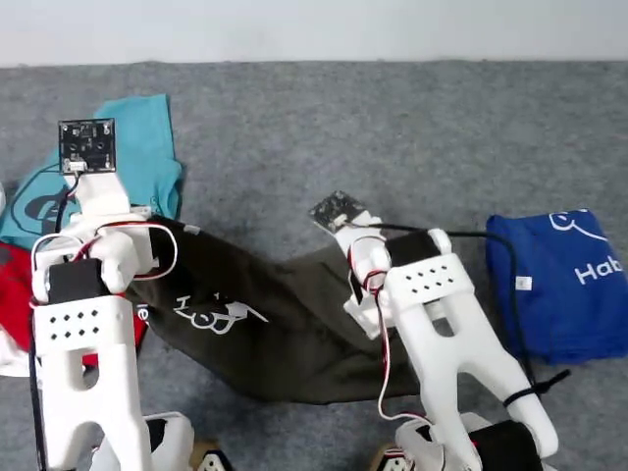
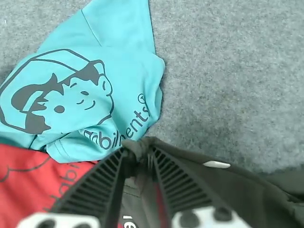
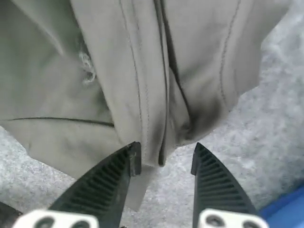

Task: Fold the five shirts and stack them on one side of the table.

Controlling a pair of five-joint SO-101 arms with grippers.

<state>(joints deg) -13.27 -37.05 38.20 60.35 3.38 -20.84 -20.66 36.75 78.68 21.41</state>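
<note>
While the left gripper is clamped on a bunched corner of the olive shirt, the right gripper sits with its jaws apart astride the garment's opposite hem, cloth between them but not pinched. The shirt lies crumpled across the middle of the grey table, on the near side, strung from the left arm's hold toward the right arm.

By its look the fabric is light, soft and limp: it should sag from any single pinch and keep no shape of its own, and it may drag on the rough table covering rather than slide. The surest holds are likely the stitched hems and corners, where layers double up. Two corners of one edge taken together would probably keep it spread, while a grab at mid-cloth would only bunch it.

The shirt is dark olive-brown, with a white print toward its left end and seams running along the edge at the right gripper. At the left, a teal shirt with a cartoon print touches it beside a red shirt. A folded blue shirt lies at the right, apart from it.
</note>
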